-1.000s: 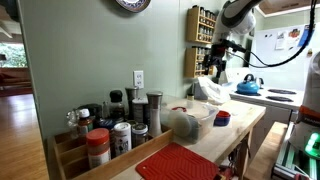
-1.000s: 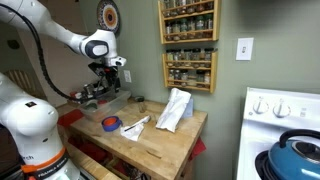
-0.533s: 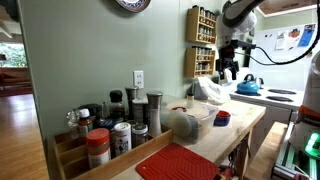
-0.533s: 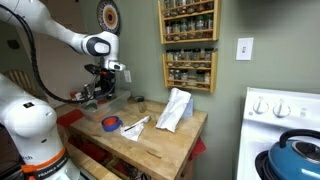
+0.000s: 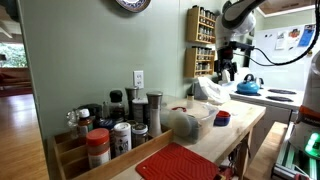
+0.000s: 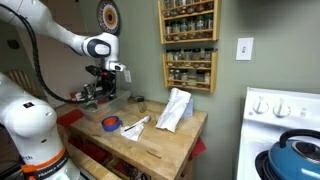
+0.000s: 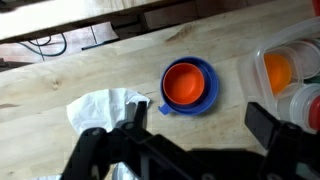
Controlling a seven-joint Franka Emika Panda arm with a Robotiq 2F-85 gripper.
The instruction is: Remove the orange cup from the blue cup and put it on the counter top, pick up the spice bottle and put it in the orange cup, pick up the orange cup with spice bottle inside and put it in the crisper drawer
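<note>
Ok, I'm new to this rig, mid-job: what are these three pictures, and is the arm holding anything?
The machine is a white robot arm ending in a two-fingered gripper. Two pictures come from cameras standing in the room, looking at the wooden counter top from different places. The third comes from a camera on the wrist, looking down past the gripper's dark fingers. Below it sits the orange cup, nested inside the blue cup, with a crumpled white wrapper beside them. The fingers are spread apart and hold nothing; the gripper hangs above the cups.
</note>
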